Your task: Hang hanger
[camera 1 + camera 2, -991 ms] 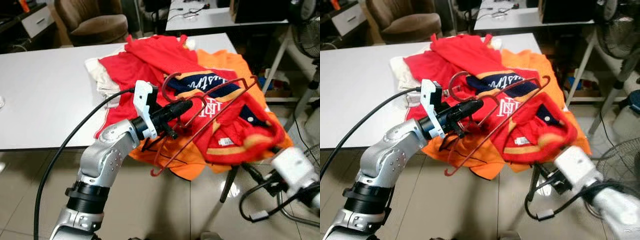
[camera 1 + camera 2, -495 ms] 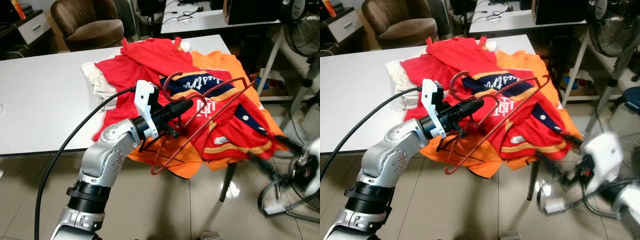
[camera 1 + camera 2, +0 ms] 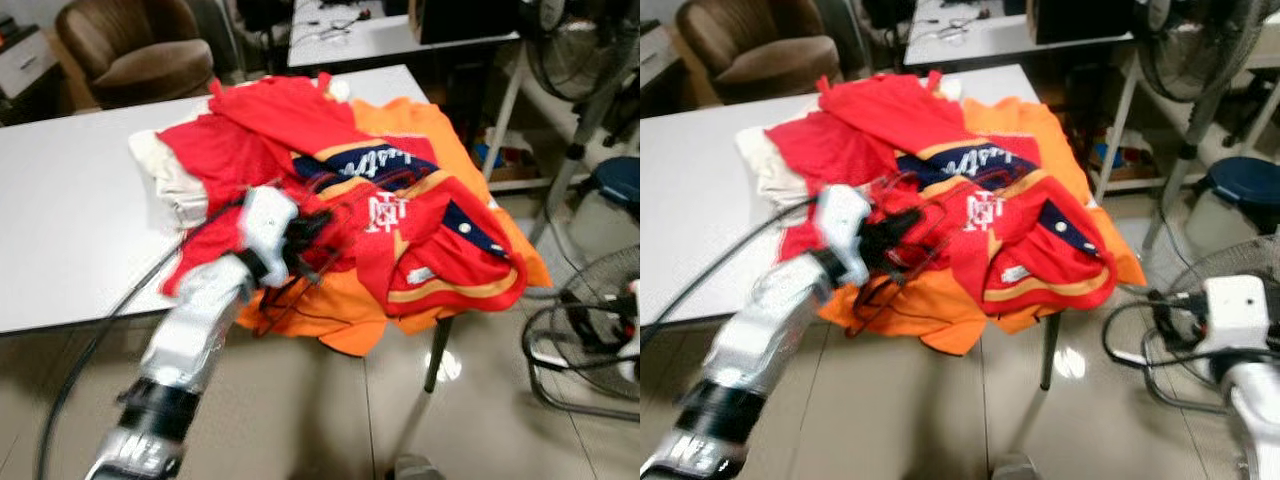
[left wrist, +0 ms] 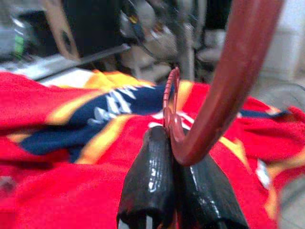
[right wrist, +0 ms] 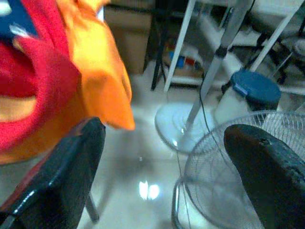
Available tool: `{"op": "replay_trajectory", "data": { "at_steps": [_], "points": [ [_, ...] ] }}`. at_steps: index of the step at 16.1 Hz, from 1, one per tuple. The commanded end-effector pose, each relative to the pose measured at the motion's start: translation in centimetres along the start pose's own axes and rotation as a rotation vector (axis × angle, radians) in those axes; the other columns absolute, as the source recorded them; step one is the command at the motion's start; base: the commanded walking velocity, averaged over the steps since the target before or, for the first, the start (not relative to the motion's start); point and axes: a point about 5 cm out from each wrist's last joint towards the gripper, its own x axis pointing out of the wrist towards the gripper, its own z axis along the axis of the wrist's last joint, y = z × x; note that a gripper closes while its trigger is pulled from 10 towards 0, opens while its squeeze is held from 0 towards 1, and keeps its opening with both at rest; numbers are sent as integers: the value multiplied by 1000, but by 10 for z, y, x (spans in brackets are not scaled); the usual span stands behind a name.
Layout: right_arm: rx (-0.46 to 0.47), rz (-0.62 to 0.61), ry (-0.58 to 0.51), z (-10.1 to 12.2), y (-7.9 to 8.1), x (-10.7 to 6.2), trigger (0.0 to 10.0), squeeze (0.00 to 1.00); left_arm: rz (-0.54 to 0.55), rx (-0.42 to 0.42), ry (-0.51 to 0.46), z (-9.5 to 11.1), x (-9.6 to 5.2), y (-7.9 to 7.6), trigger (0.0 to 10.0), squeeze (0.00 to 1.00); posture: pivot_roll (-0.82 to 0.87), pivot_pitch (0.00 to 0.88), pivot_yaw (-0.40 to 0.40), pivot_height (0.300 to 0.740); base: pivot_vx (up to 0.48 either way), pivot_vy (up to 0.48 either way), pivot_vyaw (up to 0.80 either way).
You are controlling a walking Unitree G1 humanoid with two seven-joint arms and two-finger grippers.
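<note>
1. Crowding the space just beyond the left claw point(image 4: 178, 191) is a heap of clothes point(image 3: 330, 190) spread over the near corner of the white counter point(image 3: 60, 230): red garments, an orange one draped over the edge, and a red jersey with navy and gold trim point(image 3: 440, 250).
2. Standing well apart from the left claw, on the right claw's side, are floor fans point(image 3: 1185, 50) and a blue-lidded container point(image 3: 1245, 195); a brown armchair point(image 3: 125, 50) sits beyond the counter.
3. The left claw is pinched tight on the red wire hanger point(image 4: 209, 100), its two black fingers point(image 4: 147, 186) pressed together with the wire clamped between them, the curved hook rising right past the fingertips.
4. The hanger is thin, dark red metal, held up in front of the jersey pile by the left claw; the head views are blurred there.
5. The right claw point(image 5: 162, 162) hangs low beside the counter's edge, fingers spread wide and holding nothing, with tiled floor point(image 5: 143, 138) and a fan grille point(image 5: 214, 176) beyond them.
</note>
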Motion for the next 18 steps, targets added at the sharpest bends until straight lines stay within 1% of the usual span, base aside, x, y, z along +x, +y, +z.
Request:
{"op": "replay_trajectory", "data": {
  "at_steps": [1,2,3,4,5,6,8,9,10,11,12,14,15,16,18],
  "points": [
    [-15,-7,-50,4,3,1,10000,0,36,43,-85,19,-9,5,10000,0,-313,72,135,740,0,0,0],
    [-40,-23,-90,7,5,1,10000,0,30,59,-151,32,-11,-5,10000,0,-309,73,132,740,0,0,0],
    [-49,-32,-102,8,5,2,10000,0,31,63,-174,37,-11,-9,10000,0,-308,73,132,740,0,0,0],
    [-73,-60,-139,12,3,4,10000,0,18,66,-219,46,-8,-19,10000,0,-302,74,128,740,0,0,0],
    [-69,-58,-169,15,3,8,10000,0,5,51,-253,53,-4,-27,10000,0,-300,74,128,740,0,0,0],
    [-46,-33,-174,16,5,11,10000,0,-3,36,-264,56,0,-29,10000,0,-300,74,128,740,0,0,0],
    [35,-6,-146,11,5,15,10000,0,-20,34,-262,58,1,-31,10000,0,-301,75,131,740,0,0,0],
    [61,2,-135,8,5,16,10000,0,-25,35,-265,60,2,-30,10000,0,-302,74,132,740,0,0,0],
    [126,45,-142,9,10,16,10000,0,-40,37,-265,63,4,-29,10000,0,-299,71,132,740,0,0,0],
    [149,77,-157,12,14,13,10000,0,-46,46,-266,64,4,-29,10000,0,-298,71,131,740,0,0,0],
    [147,82,-161,13,14,12,10000,0,-45,47,-267,65,4,-29,10000,0,-298,70,130,740,0,0,0],
    [111,77,-179,18,25,-7,10000,0,-47,48,-265,66,3,-29,10000,0,-298,69,125,740,0,0,0],
    [102,86,-177,17,27,-10,10000,0,-46,47,-264,66,2,-29,10000,0,-301,70,126,740,0,0,0],
    [67,100,-164,14,32,-13,10000,0,-47,44,-261,65,3,-29,10000,0,-307,68,127,740,0,0,0],
    [52,135,-146,11,39,-15,10000,0,-63,45,-254,63,4,-30,10000,0,-311,64,127,740,0,0,0]
  ]
}}
